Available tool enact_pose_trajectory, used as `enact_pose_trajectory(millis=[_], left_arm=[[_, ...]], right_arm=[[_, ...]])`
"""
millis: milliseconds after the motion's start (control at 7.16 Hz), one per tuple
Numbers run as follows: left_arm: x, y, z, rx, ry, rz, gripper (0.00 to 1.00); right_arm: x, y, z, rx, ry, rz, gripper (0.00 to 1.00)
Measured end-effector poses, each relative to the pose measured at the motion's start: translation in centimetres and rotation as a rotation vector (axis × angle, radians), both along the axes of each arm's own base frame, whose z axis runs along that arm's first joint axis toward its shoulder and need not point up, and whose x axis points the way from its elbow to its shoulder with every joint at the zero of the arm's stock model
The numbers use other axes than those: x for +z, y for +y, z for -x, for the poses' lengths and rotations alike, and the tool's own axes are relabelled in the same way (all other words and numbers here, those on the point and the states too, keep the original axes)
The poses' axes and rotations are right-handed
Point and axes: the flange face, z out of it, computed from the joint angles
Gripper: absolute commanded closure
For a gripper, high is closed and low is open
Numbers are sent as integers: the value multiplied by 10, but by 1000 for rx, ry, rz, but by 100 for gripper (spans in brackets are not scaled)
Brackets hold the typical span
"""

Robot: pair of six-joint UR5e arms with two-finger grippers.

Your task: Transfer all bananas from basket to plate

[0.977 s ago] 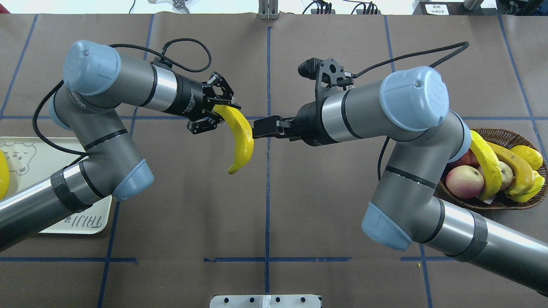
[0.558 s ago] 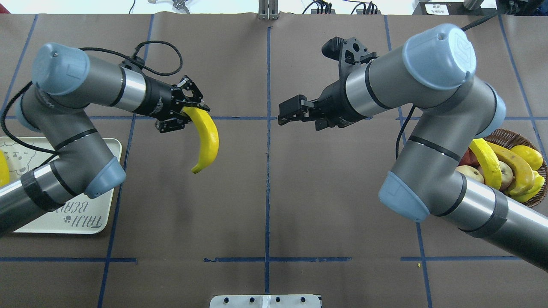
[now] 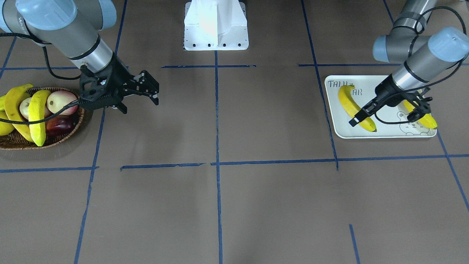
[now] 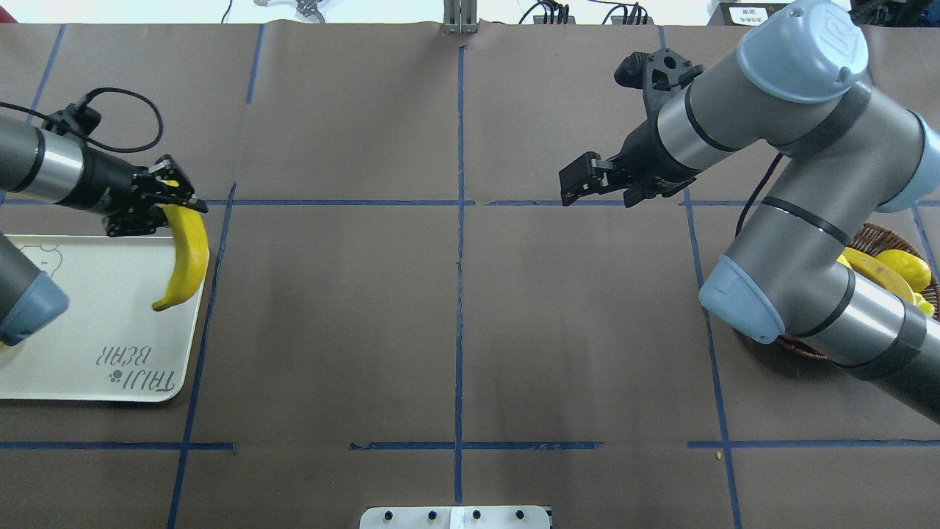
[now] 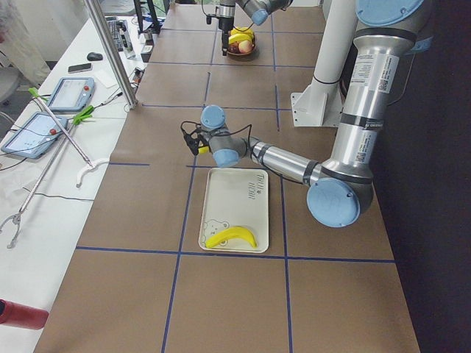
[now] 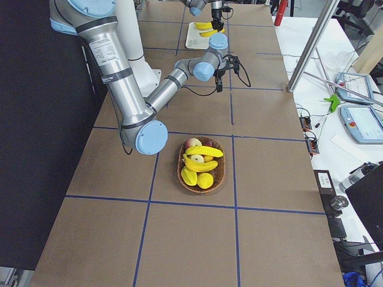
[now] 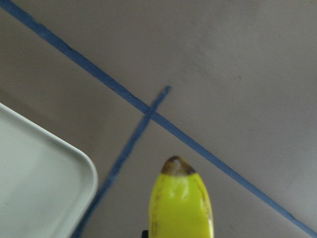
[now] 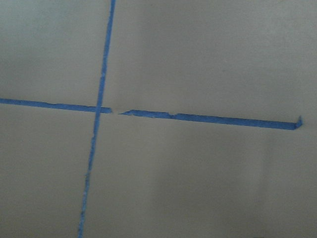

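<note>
The plate (image 4: pixel 95 316) is at the left end of the tabletop (image 4: pixel 455 330), the basket (image 3: pixel 22 146) at the right. The right pincer (image 4: pixel 576 184) hangs open, empty. The left pincer (image 4: pixel 178 203) grips a banana (image 4: pixel 189 257) just above the plate's rim. Let go now and it might roll off onto the tabletop.

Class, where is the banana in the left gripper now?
Overhead view's left: the banana hangs from the left gripper over the plate's view-right edge.

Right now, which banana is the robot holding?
The banana at the plate's edge, pinched in the left tool. Another banana lies loose on the plate, and the rest sit in the basket.
</note>
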Motion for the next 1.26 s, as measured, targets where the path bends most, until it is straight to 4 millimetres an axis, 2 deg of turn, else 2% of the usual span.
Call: enact_pose_trajectory(millis=[140, 419, 558, 698, 838, 1256], left_arm=[[38, 12, 26, 16, -59, -26, 100], [104, 33, 67, 20, -168, -35, 98], [133, 36, 77, -7, -232, -26, 78], [153, 37, 82, -31, -282, -17, 1], [161, 36, 84, -41, -304, -13, 0], [153, 31, 84, -37, -295, -23, 0]], right_arm=[[13, -6, -13, -22, 68, -5, 1], [16, -8, -38, -81, 166, -37, 1], [15, -7, -47, -101, 179, -59, 1], [13, -6, -50, -112, 181, -73, 1], [12, -5, -52, -117, 180, -80, 1], [11, -4, -53, -119, 178, -84, 1]])
